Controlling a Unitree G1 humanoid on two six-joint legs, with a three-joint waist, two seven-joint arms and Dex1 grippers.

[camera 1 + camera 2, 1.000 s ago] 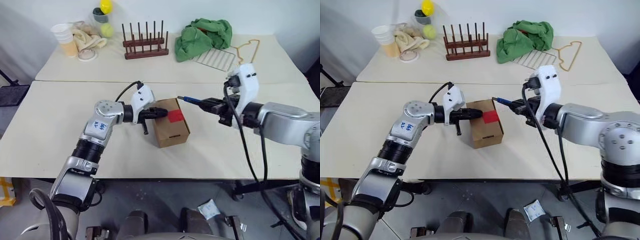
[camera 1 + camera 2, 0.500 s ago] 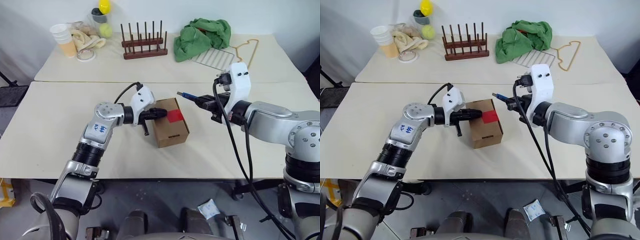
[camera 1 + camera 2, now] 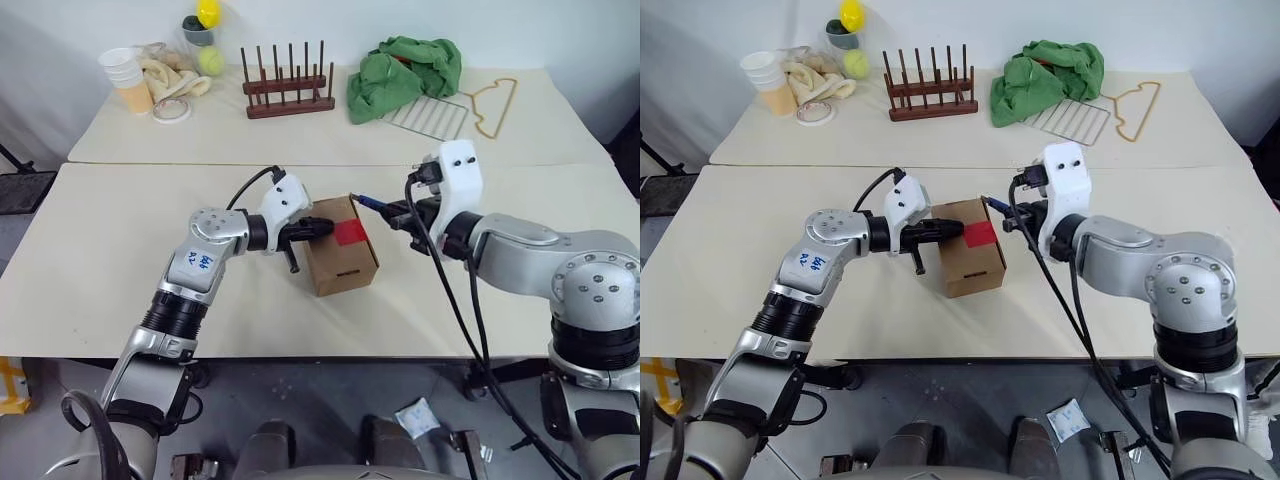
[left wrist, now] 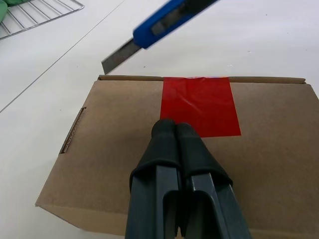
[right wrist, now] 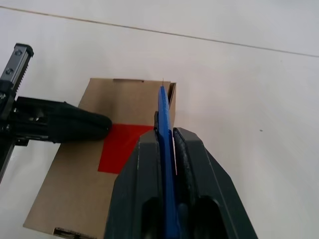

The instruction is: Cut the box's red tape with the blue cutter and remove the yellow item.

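- Box (image 3: 340,258): small brown carton, flaps closed, standing on the near pale surface (image 3: 90,260) between the two arms.
- Red tape (image 3: 351,232): square patch on the box top, reaching the edge nearest the right arm; unbroken.
- Left gripper (image 3: 325,227): arm bent at the elbow, forearm reaching in from the box's left side, roughly level and slightly downward. Fingers (image 4: 174,144) pressed together, holding nothing; the tips rest on the box top at the near edge of the tape.
- Right gripper (image 3: 400,213): arm reaching in from the right, wrist rolled, pointing slightly downward toward the box. Fingers (image 5: 192,164) clamped on the blue cutter.
- Blue cutter (image 3: 368,203): slim, blue, held lengthwise between the right fingers; metal blade (image 4: 118,56) extended, hovering just above the box's far top edge, beside the tape; contact with the cardboard cannot be told.
- Far surface: wooden peg rack (image 3: 290,88), green cloth (image 3: 405,68), wire grid (image 3: 430,112), yellow wire hanger (image 3: 497,100), stacked cups (image 3: 128,78), tennis ball (image 3: 212,61).
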